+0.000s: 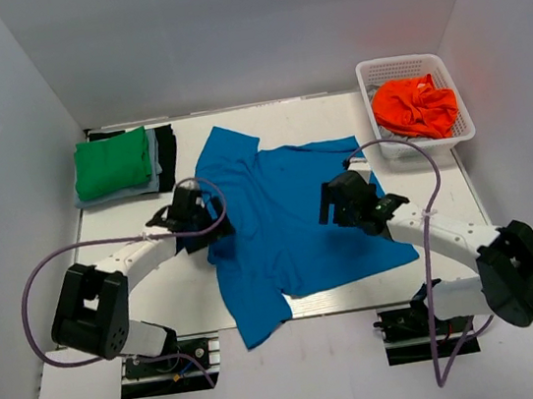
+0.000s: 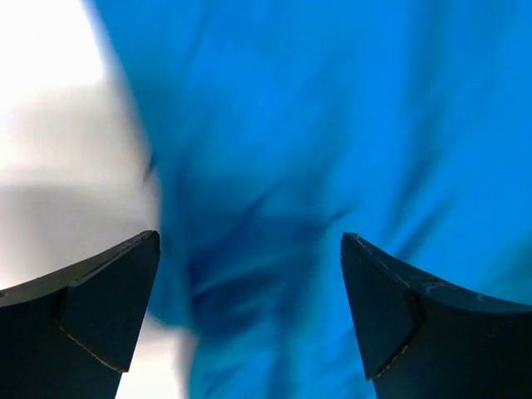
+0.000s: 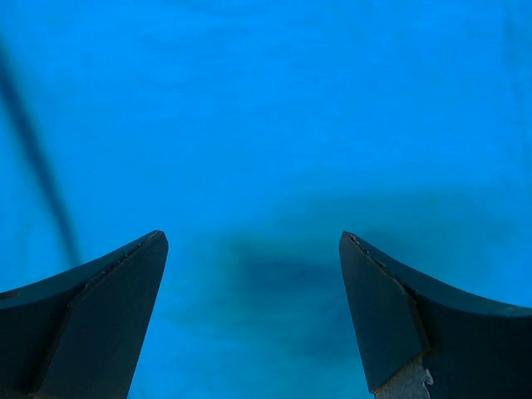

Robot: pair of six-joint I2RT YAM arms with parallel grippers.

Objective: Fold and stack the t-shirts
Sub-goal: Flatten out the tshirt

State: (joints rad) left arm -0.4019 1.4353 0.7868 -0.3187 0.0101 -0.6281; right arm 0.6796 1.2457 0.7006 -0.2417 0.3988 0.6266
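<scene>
t-shirt [image 1: 280,227] centre, stack [image 1: 113,164] far-left, likely clothes, basket [image 1: 406,61] far-right

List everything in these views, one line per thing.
blue t-shirt: one, bright blue, spread unfolded mid-table
green t-shirt: one, green, folded, top of the far-left stack
darker folded garments: count unclear, black and grey, under the green t-shirt
orange t-shirt: one, orange, crumpled in the mesh basket
mesh basket: one, white, far-right corner
table: one, white
left gripper: one, black, open, over the blue t-shirt's left edge
right gripper: one, black, open, over the blue t-shirt's right half
</scene>
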